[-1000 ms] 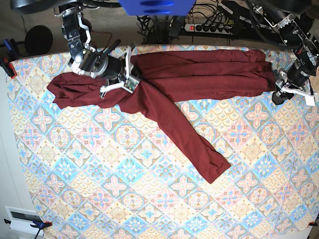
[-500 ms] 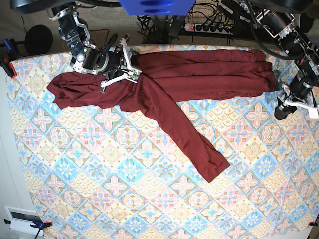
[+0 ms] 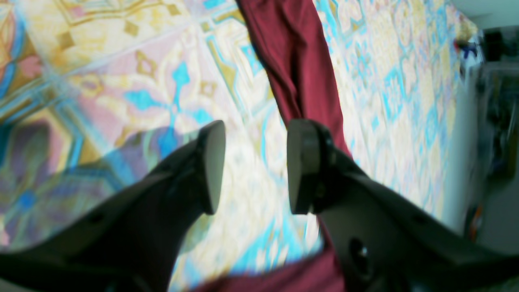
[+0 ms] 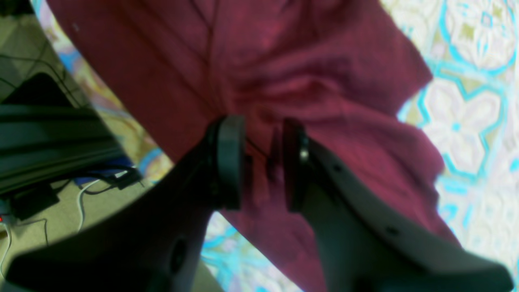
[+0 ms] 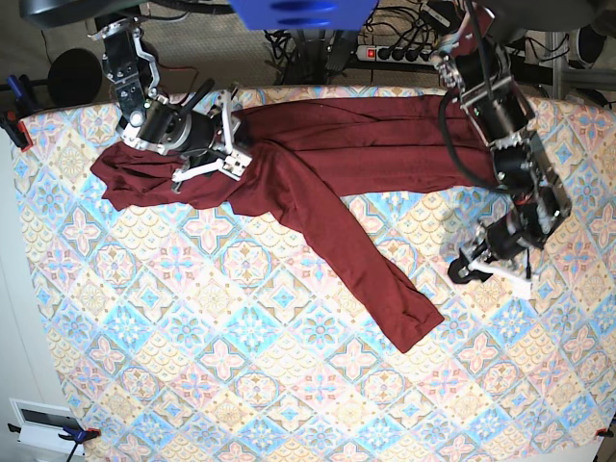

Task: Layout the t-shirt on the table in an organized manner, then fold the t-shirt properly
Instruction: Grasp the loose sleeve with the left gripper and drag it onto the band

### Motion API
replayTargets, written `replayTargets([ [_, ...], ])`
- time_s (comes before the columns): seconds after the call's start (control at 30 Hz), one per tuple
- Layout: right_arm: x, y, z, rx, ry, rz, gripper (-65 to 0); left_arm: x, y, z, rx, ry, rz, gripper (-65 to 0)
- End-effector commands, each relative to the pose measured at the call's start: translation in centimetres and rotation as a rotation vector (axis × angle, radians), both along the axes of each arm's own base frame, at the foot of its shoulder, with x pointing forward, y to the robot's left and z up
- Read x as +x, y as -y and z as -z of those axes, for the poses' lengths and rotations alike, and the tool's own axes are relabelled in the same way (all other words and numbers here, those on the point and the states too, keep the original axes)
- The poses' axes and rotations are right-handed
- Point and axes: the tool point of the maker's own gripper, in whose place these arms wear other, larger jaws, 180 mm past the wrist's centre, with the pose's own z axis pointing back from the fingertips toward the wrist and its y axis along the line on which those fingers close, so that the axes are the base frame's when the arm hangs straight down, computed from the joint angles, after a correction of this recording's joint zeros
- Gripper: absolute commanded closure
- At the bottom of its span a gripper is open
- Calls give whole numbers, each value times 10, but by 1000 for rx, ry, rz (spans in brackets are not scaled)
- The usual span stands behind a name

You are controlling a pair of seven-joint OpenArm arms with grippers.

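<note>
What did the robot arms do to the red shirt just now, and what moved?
The right gripper let go of the t-shirt; its jaws now stand open over the cloth. The left gripper, open and empty, swung from the shirt's end inward over the table, toward the loose sleeve. The shirt barely shifted.

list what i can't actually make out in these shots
- Base view: the t-shirt fabric under the right claw is hidden by the claw and arm.
- Right wrist view: blurred, so whether the pads touch fabric is unclear.
- Left wrist view: the sleeve is cut off by the top edge and partly hidden behind the left claw.
- Base view: the table far edge is partly hidden behind the arms.
</note>
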Motion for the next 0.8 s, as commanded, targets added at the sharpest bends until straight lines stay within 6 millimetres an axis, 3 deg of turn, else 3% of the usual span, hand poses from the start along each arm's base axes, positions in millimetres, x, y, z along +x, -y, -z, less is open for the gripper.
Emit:
replayTargets([
  [0.0, 8, -2, -11, 22, 38, -4, -155, 15, 5, -12, -22, 51, -8, -245],
  [0.23, 9, -2, -12, 22, 43, -4, -155, 42, 58, 11, -100, -1, 6, -245],
  [0.4, 10, -2, -12, 22, 44, -4, -155, 45, 80, 19, -72, -11, 17, -245],
  [0.57, 11, -2, -13, 22, 47, -4, -155, 48, 73, 22, -25, -4, -27, -245],
  [0.77, 17, -2, -16, 23, 62, -6, -155, 43, 82, 37, -77, -83, -85, -246],
])
